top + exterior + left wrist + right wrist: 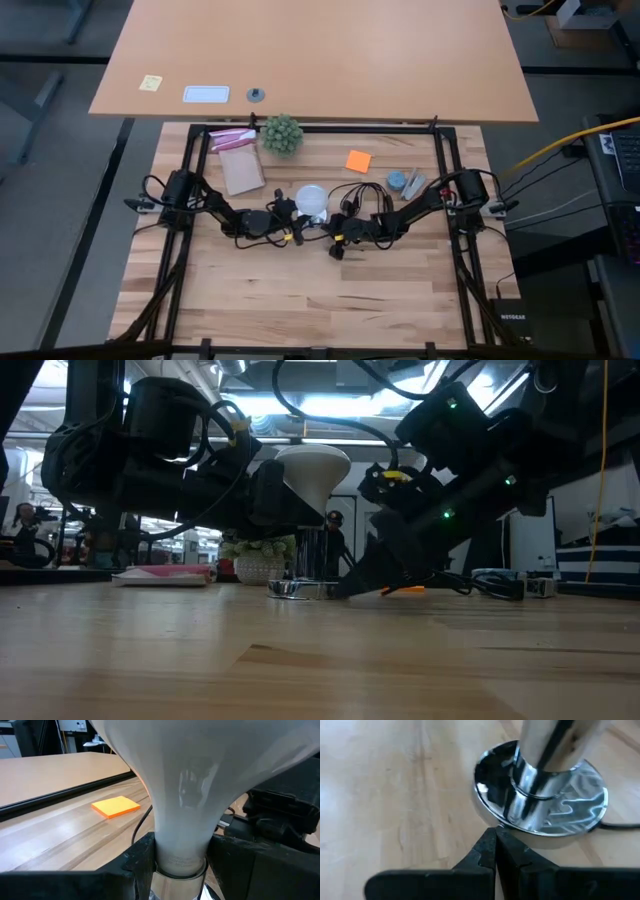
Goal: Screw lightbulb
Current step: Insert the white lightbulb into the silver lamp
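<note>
On the left half of the bench [300, 300], the left claw [292, 217] is reaching in toward the middle and gripping the lightbulb [311, 200] by its narrow neck, one dark finger [142, 857] pressing on each side just above the metal screw end. The jaws are standing partly apart, only as wide as that neck. The lightbulb is standing upright with its round white top up, near the middle of the bench, its screw end sitting over the shiny round socket [542, 815] that is resting flat on the wood. Just to the right of the lightbulb, the right claw [495, 845] is angling down with its two fingers fully closed together and holding nothing; its tip is sitting low at the rim of the socket, just beside it or touching it, and which of the two I cannot tell. Behind the lightbulb, a spiky green plant [281, 133] is standing at the far edge, and an orange sticky note [358, 160] is lying farther right.
</note>
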### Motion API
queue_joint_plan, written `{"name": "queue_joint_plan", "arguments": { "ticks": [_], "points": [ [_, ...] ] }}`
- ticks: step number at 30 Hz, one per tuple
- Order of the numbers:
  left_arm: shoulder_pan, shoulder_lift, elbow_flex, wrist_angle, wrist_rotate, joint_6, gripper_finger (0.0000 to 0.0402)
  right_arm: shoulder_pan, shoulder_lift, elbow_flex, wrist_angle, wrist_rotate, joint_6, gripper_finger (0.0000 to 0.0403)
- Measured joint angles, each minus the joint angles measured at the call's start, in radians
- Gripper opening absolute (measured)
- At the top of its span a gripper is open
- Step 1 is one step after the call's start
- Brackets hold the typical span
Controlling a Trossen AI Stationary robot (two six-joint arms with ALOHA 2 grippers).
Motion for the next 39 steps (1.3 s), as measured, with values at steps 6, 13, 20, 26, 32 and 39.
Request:
{"name": "queue_joint_plan", "arguments": {
  "ticks": [6,13,20,26,32,39],
  "points": [
    [0.000,0.000,0.000,-0.001,0.000,0.000,0.0153,0.001,0.000,0.000,-0.008,0.030,0.029,0.0007],
    [0.000,0.000,0.000,-0.001,0.000,0.000,0.0153,0.002,0.000,0.000,-0.035,0.090,0.076,0.0007],
    [0.000,0.000,0.000,-0.001,-0.002,0.001,0.0153,0.002,-0.001,-0.001,-0.045,0.142,0.088,0.0007],
    [0.001,0.000,0.000,-0.001,-0.003,0.001,0.0153,0.000,-0.001,-0.002,-0.058,0.188,0.112,0.0007],
    [0.001,-0.001,0.000,-0.001,-0.003,0.001,0.0153,0.000,-0.001,-0.002,-0.061,0.213,0.112,0.0007],
    [0.000,-0.001,0.000,-0.001,-0.022,0.000,0.0153,-0.004,-0.022,-0.003,-0.074,0.193,0.098,0.0007]
  ]
}}
